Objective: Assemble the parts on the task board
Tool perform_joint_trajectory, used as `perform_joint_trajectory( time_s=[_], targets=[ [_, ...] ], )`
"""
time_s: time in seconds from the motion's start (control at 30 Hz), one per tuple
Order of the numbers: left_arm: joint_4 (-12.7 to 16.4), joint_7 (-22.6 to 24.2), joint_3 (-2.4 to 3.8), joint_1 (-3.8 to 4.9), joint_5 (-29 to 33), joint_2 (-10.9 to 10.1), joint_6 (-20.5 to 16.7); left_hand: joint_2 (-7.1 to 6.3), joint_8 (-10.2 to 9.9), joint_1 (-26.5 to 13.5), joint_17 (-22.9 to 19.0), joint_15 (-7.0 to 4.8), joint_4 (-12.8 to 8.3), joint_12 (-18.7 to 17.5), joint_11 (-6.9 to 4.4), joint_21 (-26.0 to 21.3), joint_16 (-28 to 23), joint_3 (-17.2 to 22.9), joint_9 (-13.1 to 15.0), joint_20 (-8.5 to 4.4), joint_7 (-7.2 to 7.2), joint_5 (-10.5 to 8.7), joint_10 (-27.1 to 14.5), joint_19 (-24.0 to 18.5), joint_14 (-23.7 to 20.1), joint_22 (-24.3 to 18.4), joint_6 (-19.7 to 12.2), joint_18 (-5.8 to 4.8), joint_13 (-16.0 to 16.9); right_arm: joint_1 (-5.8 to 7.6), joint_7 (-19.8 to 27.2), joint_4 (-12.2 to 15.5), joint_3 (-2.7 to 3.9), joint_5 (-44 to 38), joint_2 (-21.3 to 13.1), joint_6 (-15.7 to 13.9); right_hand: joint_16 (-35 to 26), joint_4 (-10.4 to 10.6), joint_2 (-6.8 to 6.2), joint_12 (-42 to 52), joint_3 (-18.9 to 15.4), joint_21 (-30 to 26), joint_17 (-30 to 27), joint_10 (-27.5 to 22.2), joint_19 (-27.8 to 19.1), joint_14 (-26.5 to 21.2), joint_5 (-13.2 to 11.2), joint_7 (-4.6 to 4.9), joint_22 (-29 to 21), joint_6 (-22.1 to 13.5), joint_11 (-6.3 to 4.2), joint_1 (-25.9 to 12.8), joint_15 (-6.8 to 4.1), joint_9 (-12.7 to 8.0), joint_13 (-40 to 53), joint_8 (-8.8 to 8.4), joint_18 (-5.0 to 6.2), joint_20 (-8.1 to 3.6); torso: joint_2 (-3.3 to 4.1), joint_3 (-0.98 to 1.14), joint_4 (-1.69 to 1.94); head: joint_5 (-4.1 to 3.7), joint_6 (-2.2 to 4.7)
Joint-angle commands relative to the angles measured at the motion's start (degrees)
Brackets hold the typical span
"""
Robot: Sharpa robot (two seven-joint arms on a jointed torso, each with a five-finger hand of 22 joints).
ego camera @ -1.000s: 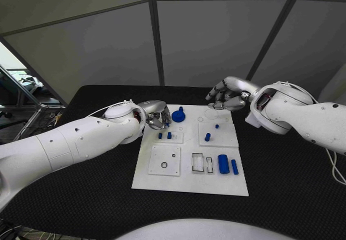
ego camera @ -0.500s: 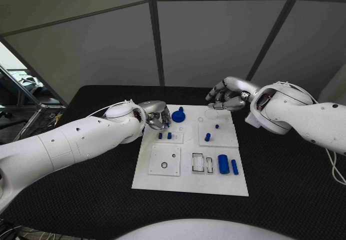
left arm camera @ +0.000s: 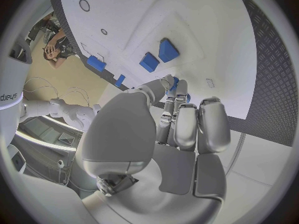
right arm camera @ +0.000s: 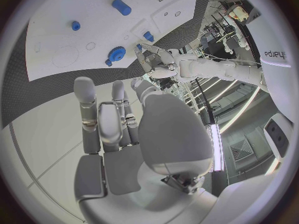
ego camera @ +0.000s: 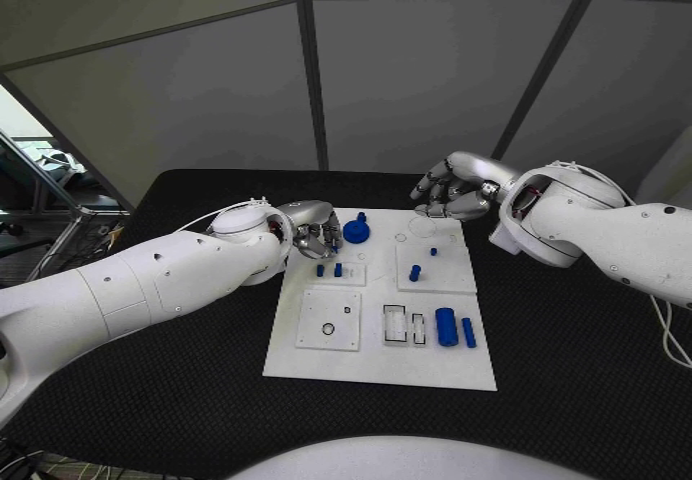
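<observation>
The left robot hand (ego camera: 310, 232) is hovering at the far-left edge of the task board (ego camera: 329, 362), its fingers curling around a small blue part (left arm camera: 175, 86). On the board's near-right area, a blue cylinder (ego camera: 447, 327) is lying with its long axis running near to far. The right robot hand (ego camera: 454, 190) is hanging over the board's far edge, fingers curled in, holding nothing.

black table (ego camera: 173, 400) — white task board (ego camera: 378, 370) flat on it
</observation>
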Motion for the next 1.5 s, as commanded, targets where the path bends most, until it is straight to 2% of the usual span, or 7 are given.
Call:
perform_joint_trajectory(
  time_s=[0.03,0.33,0.5,0.73,1.13,1.33,1.5],
  targets=[
    [-0.12,-0.12,-0.03,0.01,-0.01,0.03,1.26,0.03,-0.27,-0.75,-0.09,-0.11,-0.08,-0.25,-0.04,-0.24,0.24,-0.38,-0.07,0.01,-0.15,0.19,0.2,0.16,1.01,2.92,0.08,-7.29,-0.1,0.12,0.21,0.13,0.04,-0.16,0.01,0.07,-0.14,0.14,-0.28,-0.21,0.14,-0.1,0.01,0.38,0.25,1.03,0.3,-0.01,0.09,0.16,-0.02,-0.02,-0.26,0.01,-0.06,0.26,0.67,-0.12,0.01,0.0,0.03,-0.06,-0.01],
    [-0.33,-0.61,-0.04,0.01,-0.02,0.04,1.47,-0.02,-0.95,-0.88,-0.22,0.01,-0.17,-1.08,0.16,-0.41,0.29,-0.6,-0.38,0.07,0.02,0.23,-0.29,0.1,0.98,2.85,-0.41,-7.27,-0.24,0.12,0.22,0.1,0.04,-0.16,0.0,0.01,-0.09,0.21,-0.23,-0.26,0.18,-0.11,0.09,0.46,0.28,1.05,0.32,0.0,0.09,0.17,-0.02,-0.06,-0.26,0.0,-0.17,0.27,0.67,-0.13,0.0,0.01,0.01,-0.02,-0.02],
    [-0.39,-0.83,-0.04,0.01,-0.02,0.04,1.51,-0.39,-3.91,-1.14,-0.39,0.23,-0.28,-2.13,0.33,-0.21,0.44,-0.6,-1.86,0.3,0.35,0.29,-0.64,0.26,0.95,3.13,-4.39,-7.33,-0.38,0.12,0.23,0.07,0.04,-0.16,-0.01,-0.07,-0.15,0.22,-0.25,-0.28,0.18,-0.18,0.03,0.46,0.24,1.04,0.33,0.0,0.01,0.15,-0.02,-0.06,-0.26,0.0,-0.2,0.27,0.69,-0.13,0.0,0.0,0.04,-0.05,0.04],
    [-0.31,-0.99,-0.04,0.01,-0.02,-0.12,1.19,-0.98,-6.39,-1.54,-0.6,0.23,-0.22,-3.16,0.35,-0.37,0.59,-0.64,-3.49,0.35,0.55,0.31,-0.87,0.27,0.9,3.15,-7.78,-7.31,-0.52,0.12,0.22,0.03,0.04,-0.16,-0.05,-0.15,-0.21,0.21,-0.33,-0.35,0.17,-0.22,-0.02,0.44,0.23,1.02,0.32,0.01,-0.03,0.09,-0.01,-0.06,-0.26,-0.02,-0.28,0.24,0.69,-0.13,-0.01,-0.03,0.06,-0.02,0.09],
    [-0.12,-1.05,-0.04,0.0,-0.02,-0.58,0.56,-1.24,-7.02,-1.74,-0.72,0.23,-0.08,-3.52,0.35,-0.41,0.67,-0.88,-4.19,0.36,0.55,0.3,-0.77,0.3,0.88,3.2,-9.03,-7.32,-0.52,0.12,-0.69,-0.21,0.04,-0.41,-0.13,0.79,-0.27,0.25,-0.52,-0.72,0.2,-0.42,-0.01,0.16,0.14,1.02,0.15,0.09,-0.23,-0.24,0.07,-0.04,-0.22,-0.1,-0.62,0.09,0.71,-0.12,-0.02,-0.01,0.05,0.08,0.25],
    [0.45,-1.16,0.01,-0.01,0.0,-1.87,0.66,-1.33,-7.0,-1.73,-0.78,0.24,-0.08,-3.71,0.4,-0.76,0.68,-0.94,-4.33,0.35,0.53,0.3,-0.95,0.17,0.86,2.95,-9.18,-7.24,-0.55,0.11,-3.64,-0.78,0.02,-3.04,-0.3,3.02,-0.6,0.11,-0.31,-7.28,1.15,-1.26,-0.07,-4.23,-0.2,1.05,-5.06,0.68,-0.98,-0.25,0.96,1.11,0.4,-0.09,-5.31,0.28,0.8,0.29,-0.03,-0.05,0.08,-0.11,0.41],
    [1.48,0.07,1.03,-0.01,2.5,-4.09,-0.97,-1.13,-6.04,-1.57,-0.94,0.5,-0.02,-4.18,0.72,-1.92,0.74,-0.68,-4.28,0.52,0.89,0.37,-1.31,-0.34,0.82,2.16,-7.33,-7.01,-0.61,0.07,-4.67,-1.02,-0.37,-8.68,-0.84,2.95,-2.04,-1.57,0.24,-14.26,3.79,-0.64,-1.38,-4.67,0.4,0.78,-10.64,0.19,-0.15,1.59,1.12,4.06,0.5,-0.01,-11.58,0.43,0.77,0.42,0.0,-0.03,0.14,-0.33,0.71]
  ],
)
